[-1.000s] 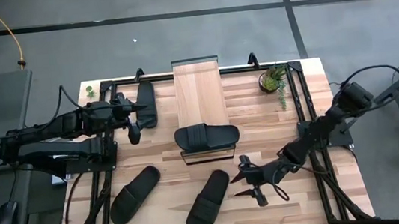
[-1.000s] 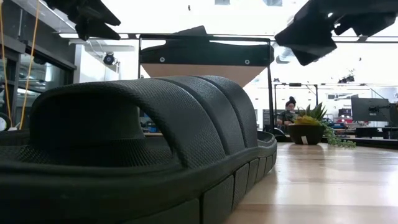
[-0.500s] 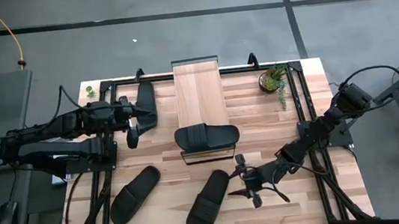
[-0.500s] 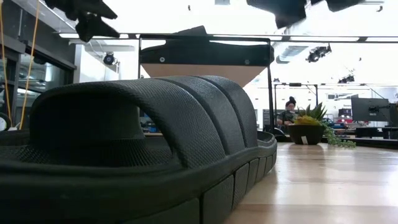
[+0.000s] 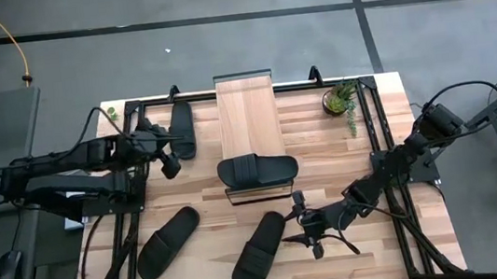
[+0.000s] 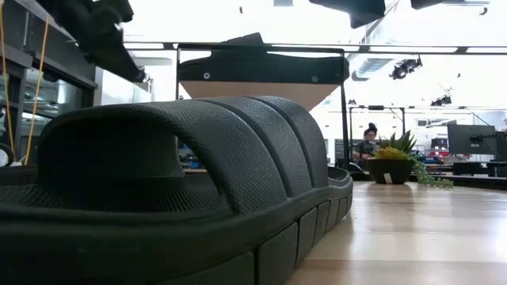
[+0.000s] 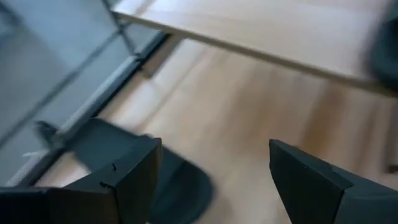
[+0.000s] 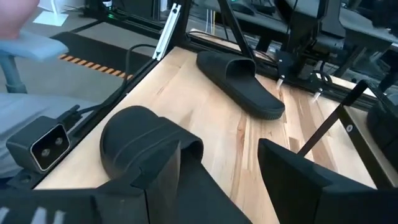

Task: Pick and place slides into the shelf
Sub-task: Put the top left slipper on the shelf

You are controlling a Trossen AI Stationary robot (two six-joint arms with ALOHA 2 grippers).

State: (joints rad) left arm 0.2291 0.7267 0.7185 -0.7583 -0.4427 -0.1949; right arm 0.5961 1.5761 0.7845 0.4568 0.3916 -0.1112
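Four black slides are in the high view. One slide [image 5: 258, 169] lies across the near end of the light-wood shelf [image 5: 247, 111]. Another slide [image 5: 182, 128] lies on the table at the far left, and two more slides [image 5: 168, 242] [image 5: 259, 248] lie near the front edge. My left gripper [image 5: 169, 163] hangs open, tipped down, just near of the far-left slide [image 7: 180, 186]. My right gripper [image 5: 294, 228] is open and raised, just right of the near-middle slide [image 8: 143, 143]. Neither gripper holds anything.
A small potted plant [image 5: 340, 101] stands at the table's far right. A black metal frame [image 5: 130, 172] runs around the slatted tabletop. In the low view one slide [image 6: 174, 182] fills the foreground. A person [image 6: 369, 142] sits in the room behind.
My left gripper has tipped further downward and sunk a little beside the far-left slide. My right gripper has rolled about its own line and risen slightly, edging toward the near-middle slide. No slide has moved.
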